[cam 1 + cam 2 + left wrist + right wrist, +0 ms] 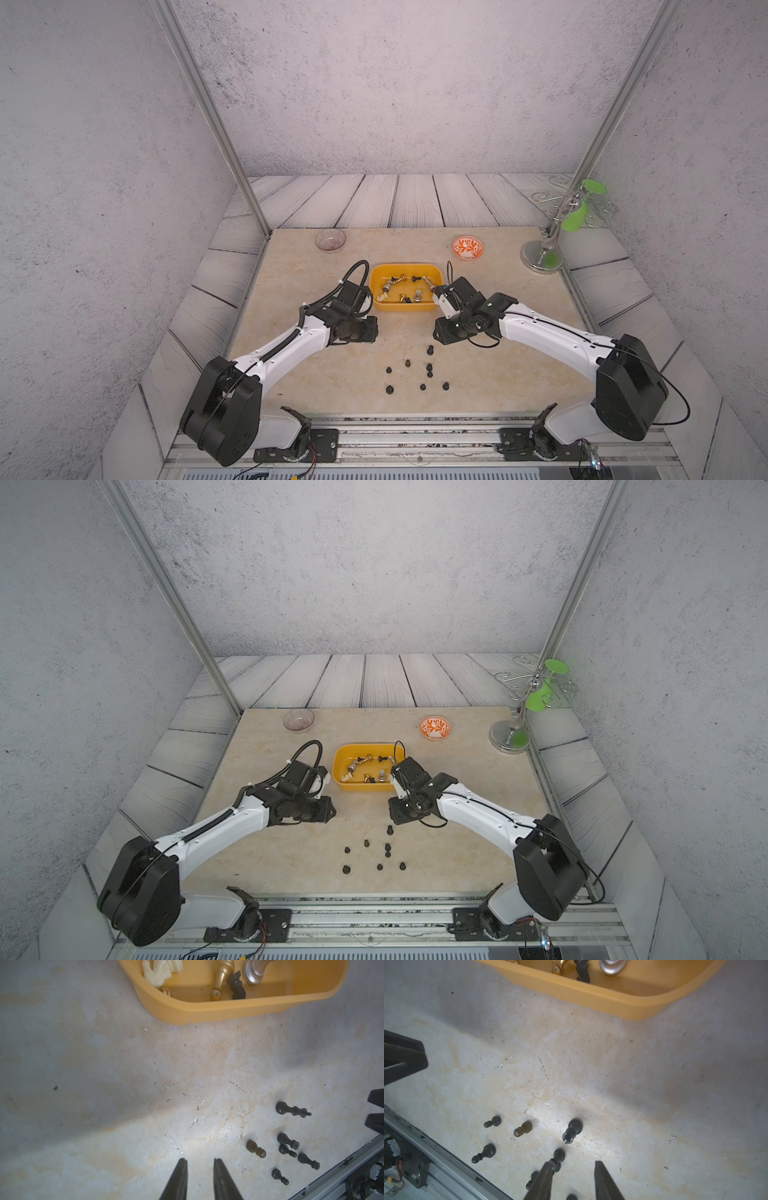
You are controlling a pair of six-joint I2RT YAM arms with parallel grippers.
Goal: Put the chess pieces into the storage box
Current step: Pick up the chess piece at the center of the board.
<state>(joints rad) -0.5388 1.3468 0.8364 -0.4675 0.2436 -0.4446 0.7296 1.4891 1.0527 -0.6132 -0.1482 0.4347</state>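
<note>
Grey speckled walls point(395, 83) close in three sides, the same in both top views. Left post point(208, 112) and right post point(615, 112), both aluminium, slant up from the bench's far corners. Bench point(291, 282) top is beige marble-look; the wrist views show scratches and stains. Whitewashed plank surround point(374, 199) at back and sides. Aluminium rail point(415, 430) runs along the lower frame. Chrome stand point(541, 259) sits right of centre, at the far right corner of the bench. Light is even and shadows soft, with one bright patch point(207, 1136) on the bench.
</note>
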